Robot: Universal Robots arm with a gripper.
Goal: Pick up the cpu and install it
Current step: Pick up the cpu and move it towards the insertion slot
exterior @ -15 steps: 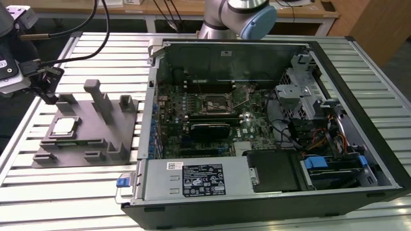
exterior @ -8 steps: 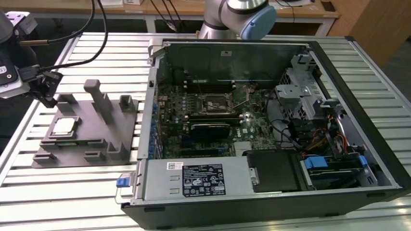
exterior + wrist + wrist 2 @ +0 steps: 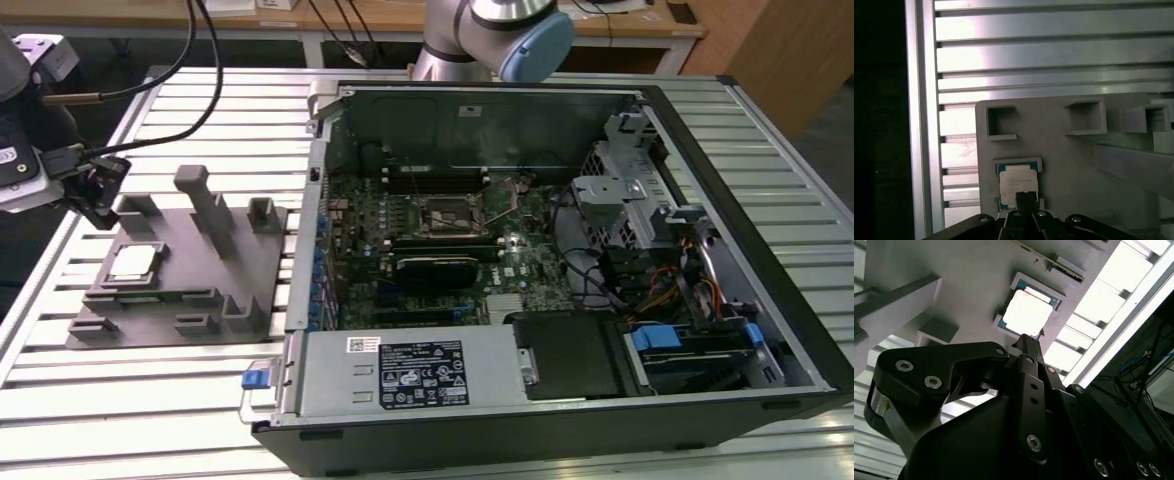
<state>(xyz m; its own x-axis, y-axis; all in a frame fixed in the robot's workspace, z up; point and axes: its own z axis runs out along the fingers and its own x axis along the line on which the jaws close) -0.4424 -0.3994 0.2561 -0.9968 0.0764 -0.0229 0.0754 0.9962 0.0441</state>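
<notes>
The cpu (image 3: 134,263), a pale silvery square chip, lies flat in a recess of the gray slotted fixture (image 3: 160,310) at the exterior view's left. My gripper (image 3: 99,205) hangs above the fixture's far left corner, apart from the chip. In both wrist views the cpu (image 3: 1026,315) (image 3: 1015,183) lies just beyond the black fingertips (image 3: 1026,340) (image 3: 1026,196), which are pressed together with nothing between them. The metal-framed socket (image 3: 447,212) sits in the middle of the motherboard inside the open case.
The open computer case (image 3: 787,330) takes up the middle and the exterior view's right, with drive bays, cables and a power supply (image 3: 400,372) inside. Upright posts (image 3: 196,195) rise from the fixture near the gripper. Everything rests on a ribbed aluminium table (image 3: 200,100).
</notes>
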